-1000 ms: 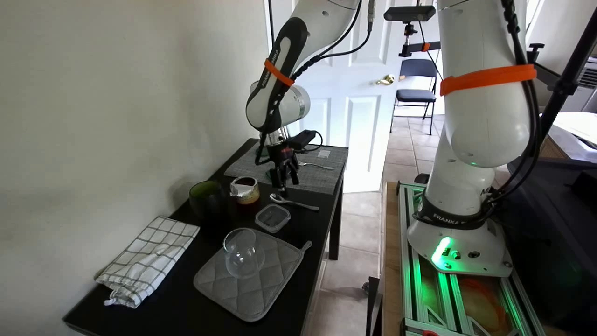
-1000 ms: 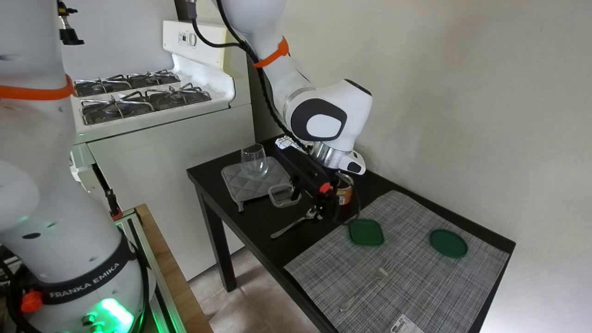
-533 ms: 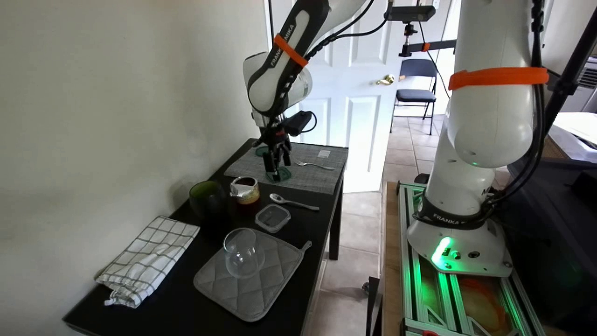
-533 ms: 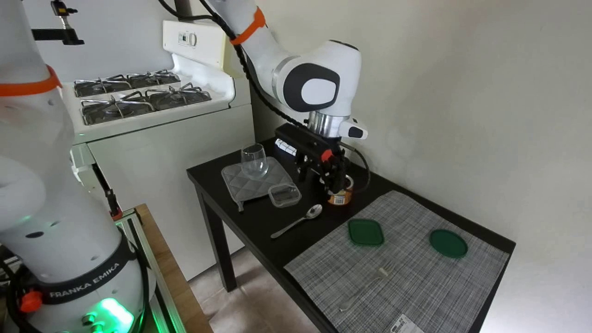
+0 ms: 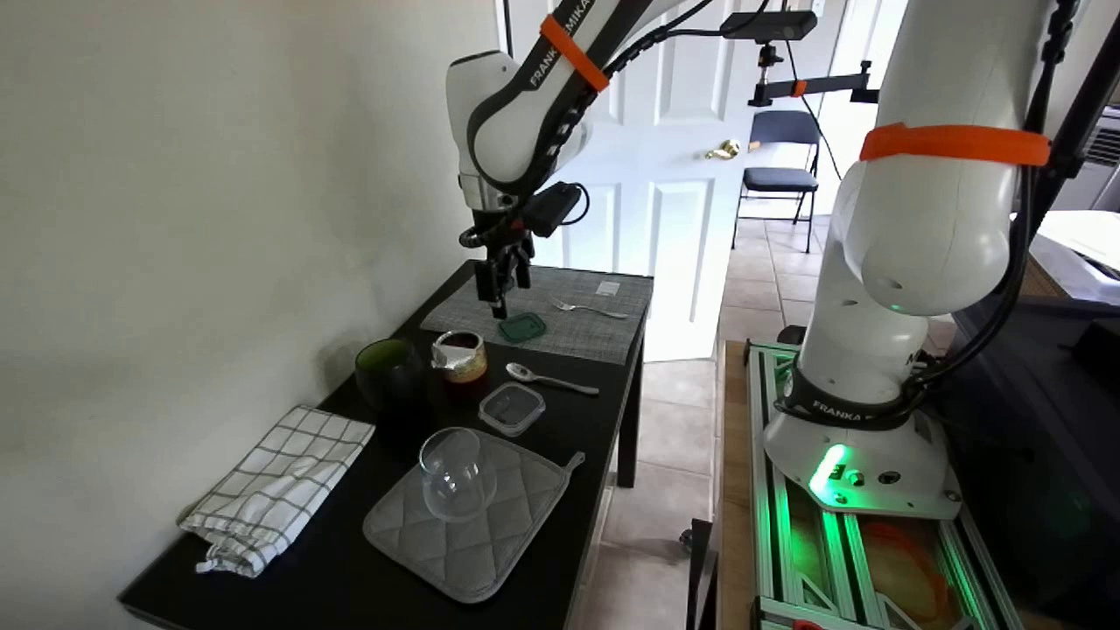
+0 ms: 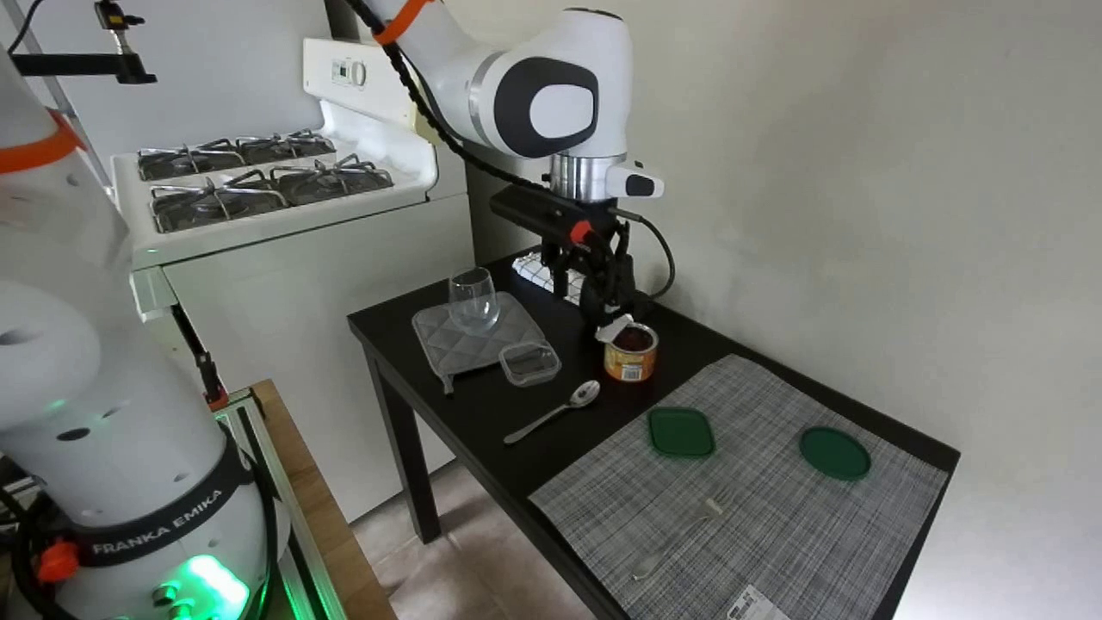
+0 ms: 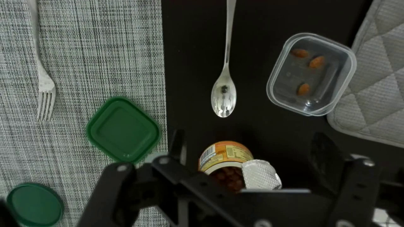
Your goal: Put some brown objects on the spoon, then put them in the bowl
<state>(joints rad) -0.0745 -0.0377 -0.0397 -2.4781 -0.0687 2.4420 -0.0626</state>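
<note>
A metal spoon (image 7: 223, 97) lies flat on the black table, with no brown objects in it. Three brown almond-like pieces (image 7: 316, 62) lie in a clear square plastic container (image 7: 271, 82). An open can (image 7: 227, 151) holds many brown round pieces; its foil lid is peeled back. A dark green rounded vessel (image 5: 389, 372) stands by the wall; I cannot tell whether it or the clear container is the bowl. My gripper (image 7: 252, 151) is open and empty, its fingers wide apart. In both exterior views it (image 5: 511, 296) (image 6: 585, 301) hangs above the table, near the can.
A stemless glass (image 5: 457, 486) stands on a grey pot holder (image 5: 472, 560). A checked towel (image 5: 280, 490) lies beside the wall. A grey placemat (image 6: 775, 517) carries a square green lid (image 6: 681, 432), a round green lid (image 6: 834, 454) and a fork (image 6: 680, 538).
My gripper has risen from beside the spoon's head and moved towards the wall, uncovering the spoon and the can. The spoon, can and container have not moved.
</note>
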